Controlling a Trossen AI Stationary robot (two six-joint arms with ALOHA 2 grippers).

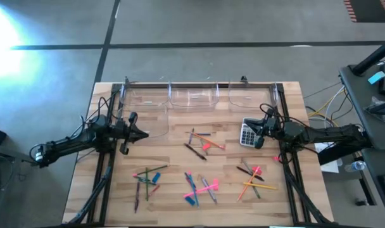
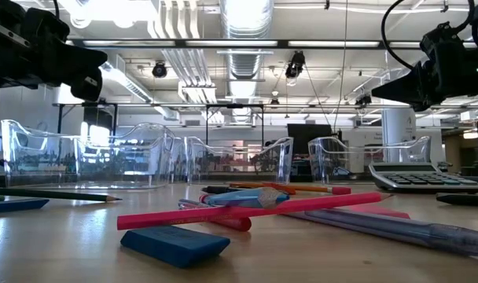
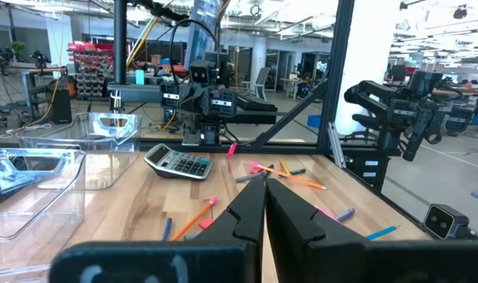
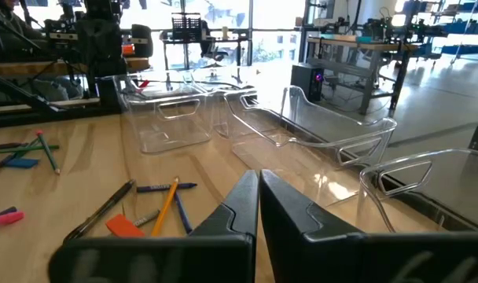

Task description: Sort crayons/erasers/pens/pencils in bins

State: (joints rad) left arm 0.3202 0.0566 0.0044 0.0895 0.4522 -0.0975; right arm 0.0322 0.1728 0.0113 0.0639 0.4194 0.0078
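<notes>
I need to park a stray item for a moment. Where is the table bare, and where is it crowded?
Bare wood lies between the left gripper and the central pencil cluster, below the clear bins. A smaller patch sits right of the calculator. The near strip is crowded: three piles of pens, pencils and erasers.

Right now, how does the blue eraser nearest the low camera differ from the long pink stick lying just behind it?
The blue eraser is short, thick and blocky; the pink stick is long and thin. The eraser lies flat on the table, while the stick rests tilted across other items in the pile. Both are loose on the wood, not in any bin.
</notes>
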